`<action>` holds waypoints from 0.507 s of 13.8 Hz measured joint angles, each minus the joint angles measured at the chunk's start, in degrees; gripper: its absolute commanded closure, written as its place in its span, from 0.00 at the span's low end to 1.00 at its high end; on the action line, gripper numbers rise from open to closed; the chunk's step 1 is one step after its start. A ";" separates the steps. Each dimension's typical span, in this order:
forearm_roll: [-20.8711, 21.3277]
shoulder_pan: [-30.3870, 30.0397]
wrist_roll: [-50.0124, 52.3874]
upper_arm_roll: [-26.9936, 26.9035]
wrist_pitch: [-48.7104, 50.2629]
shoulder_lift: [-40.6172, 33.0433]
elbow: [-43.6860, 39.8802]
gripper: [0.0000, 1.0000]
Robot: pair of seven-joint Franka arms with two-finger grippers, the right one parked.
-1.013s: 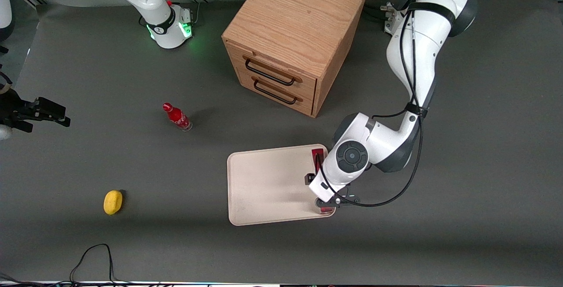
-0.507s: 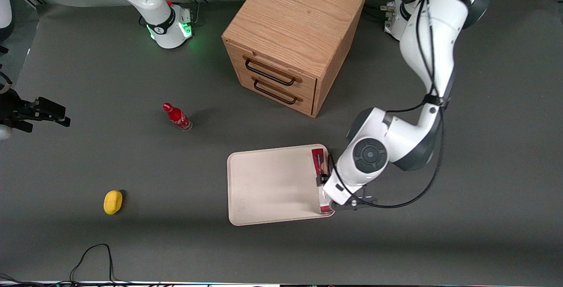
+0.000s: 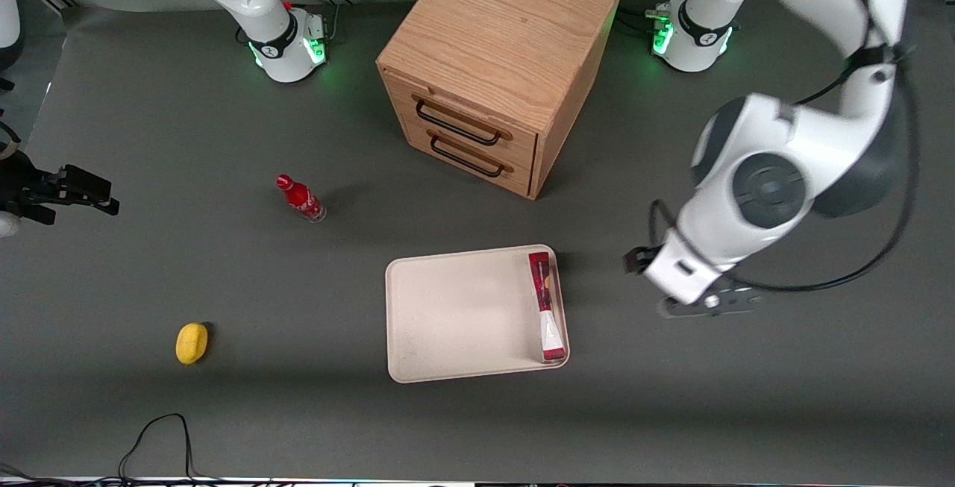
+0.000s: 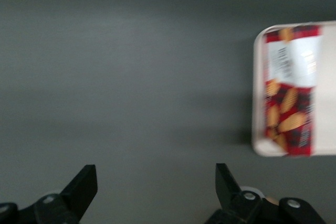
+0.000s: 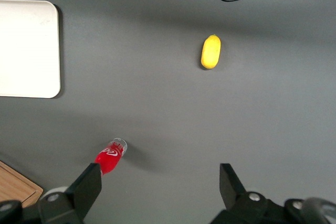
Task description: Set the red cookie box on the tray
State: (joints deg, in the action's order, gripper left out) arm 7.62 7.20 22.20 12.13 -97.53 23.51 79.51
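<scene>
The big gray table (image 3: 134,99) holds everything. On it stands a wooden cabinet (image 3: 500,62) with two drawers, each with a black handle.

Nearer to the front camera than the cabinet lies the tray (image 3: 455,315), flat and cream-white with round corners. The tray (image 4: 257,93) also shows from the arm's wrist camera, and one end of the tray (image 5: 26,51) shows from the parked arm's camera.

The red cookie box (image 3: 546,306) lies inside the tray, right along the rim on the working arm's side. The box (image 4: 290,90) is long and thin, with a pale printed part at one end and red with orange cookie marks at the other. Nothing is holding it.

The gripper (image 3: 705,304) is up in the air over bare table, apart from the tray, toward the working arm's end. Its fingers (image 4: 84,184) are wide apart with nothing between them.

A small red bottle (image 3: 300,198) stands toward the parked arm's end. A yellow lemon (image 3: 191,343) lies nearer to the front camera than the bottle.
</scene>
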 measured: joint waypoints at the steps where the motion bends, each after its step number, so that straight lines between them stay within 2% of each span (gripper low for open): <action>1: -0.07 -2.79 -3.27 -0.04 2.13 -2.44 1.36 0.00; 4: -0.25 -9.11 -12.19 -0.25 4.78 -9.11 6.53 0.00; 6: -0.51 -9.48 -15.59 -3.04 4.77 -13.61 11.00 0.00; 7: -1.10 -8.16 -16.81 -6.32 4.76 -15.65 12.76 0.00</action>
State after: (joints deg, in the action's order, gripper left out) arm 6.52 -0.96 5.39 5.81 -92.76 7.87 92.27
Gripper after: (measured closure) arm 0.000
